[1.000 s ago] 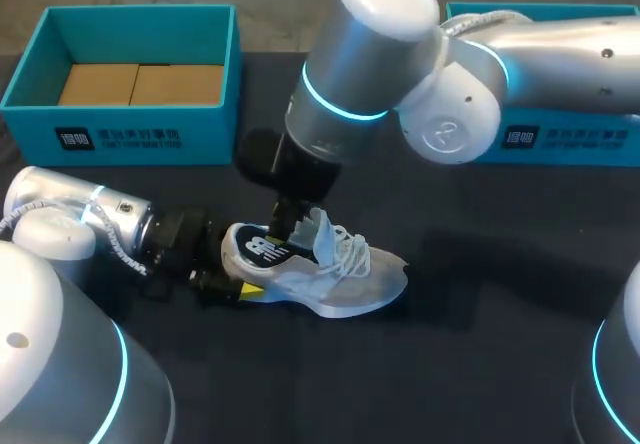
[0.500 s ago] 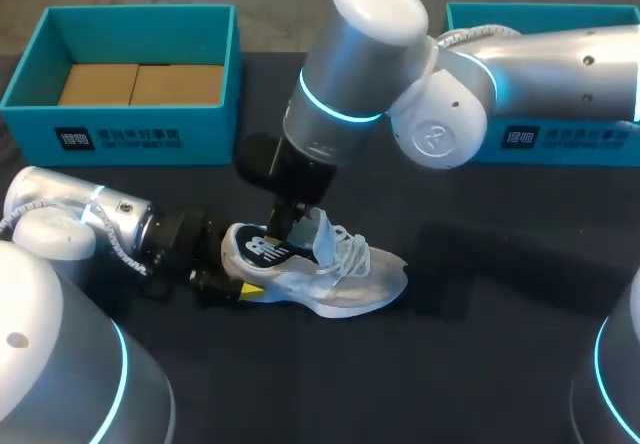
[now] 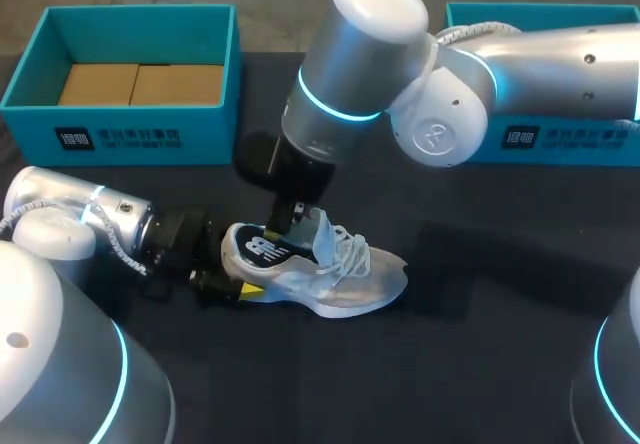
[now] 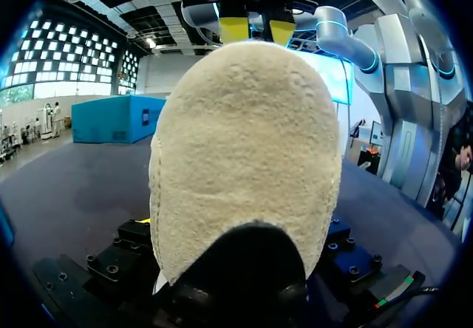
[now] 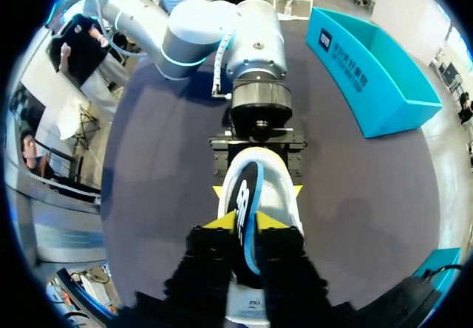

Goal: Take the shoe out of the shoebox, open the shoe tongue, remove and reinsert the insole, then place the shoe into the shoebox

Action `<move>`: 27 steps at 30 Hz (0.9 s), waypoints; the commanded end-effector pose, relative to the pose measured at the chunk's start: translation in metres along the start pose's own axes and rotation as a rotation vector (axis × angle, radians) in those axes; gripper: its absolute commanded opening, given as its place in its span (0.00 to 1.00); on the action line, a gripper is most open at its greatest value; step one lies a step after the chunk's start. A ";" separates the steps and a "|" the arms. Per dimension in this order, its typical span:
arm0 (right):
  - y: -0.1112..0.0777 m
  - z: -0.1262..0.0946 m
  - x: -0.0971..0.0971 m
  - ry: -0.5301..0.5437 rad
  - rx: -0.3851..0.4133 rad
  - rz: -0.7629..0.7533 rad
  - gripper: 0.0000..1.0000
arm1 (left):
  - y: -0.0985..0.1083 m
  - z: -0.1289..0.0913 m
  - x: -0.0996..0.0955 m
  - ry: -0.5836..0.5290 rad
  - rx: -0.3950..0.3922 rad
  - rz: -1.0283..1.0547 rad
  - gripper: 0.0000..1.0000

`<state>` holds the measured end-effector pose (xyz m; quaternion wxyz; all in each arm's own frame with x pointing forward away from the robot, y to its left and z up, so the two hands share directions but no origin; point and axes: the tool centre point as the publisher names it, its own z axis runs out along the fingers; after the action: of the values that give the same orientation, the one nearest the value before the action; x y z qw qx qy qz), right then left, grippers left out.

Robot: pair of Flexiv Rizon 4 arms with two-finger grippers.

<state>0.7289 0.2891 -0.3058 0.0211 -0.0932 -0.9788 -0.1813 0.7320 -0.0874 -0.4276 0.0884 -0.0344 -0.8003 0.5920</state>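
A pale grey shoe (image 3: 340, 279) stands upright on the dark surface (image 3: 480, 344), near the middle and a little to the left, with its toe pointing right and its heel pointing left. It is outside both boxes.

The left arm lies low along the surface from the left. Its claw (image 3: 238, 289) grips the heel, one yellow tip on each side. In the left wrist view the cream, textured back of the heel fills the space ahead of this claw.

The right arm comes in from the far right and reaches past the middle, pointing down into the shoe's opening. Its claw (image 3: 285, 229) is narrow. In the right wrist view its two yellow tips press from both sides on a dark strip with a blue edge and a white mark. This looks like the insole (image 3: 262, 251), pinched on edge at the heel end of the opening. The tongue (image 3: 325, 232) stands up just to the right of the claw, and loose white laces (image 3: 352, 249) lie across the top of the shoe beyond it.

A teal shoebox (image 3: 120, 129) sits at the far left with brown cardboard (image 3: 140, 84) in its bottom. A second teal box (image 3: 560, 134) sits at the far right, partly hidden behind the right arm. Both are well apart from the shoe.
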 end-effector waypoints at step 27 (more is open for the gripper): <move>0.013 -0.123 0.006 -0.183 0.069 -0.035 0.00 | 0.000 0.000 0.000 -0.002 -0.003 0.000 0.00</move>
<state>0.7351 0.2677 -0.2132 -0.0546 -0.0870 -0.9842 -0.1444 0.7320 -0.0874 -0.4276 0.0884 -0.0344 -0.8003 0.5920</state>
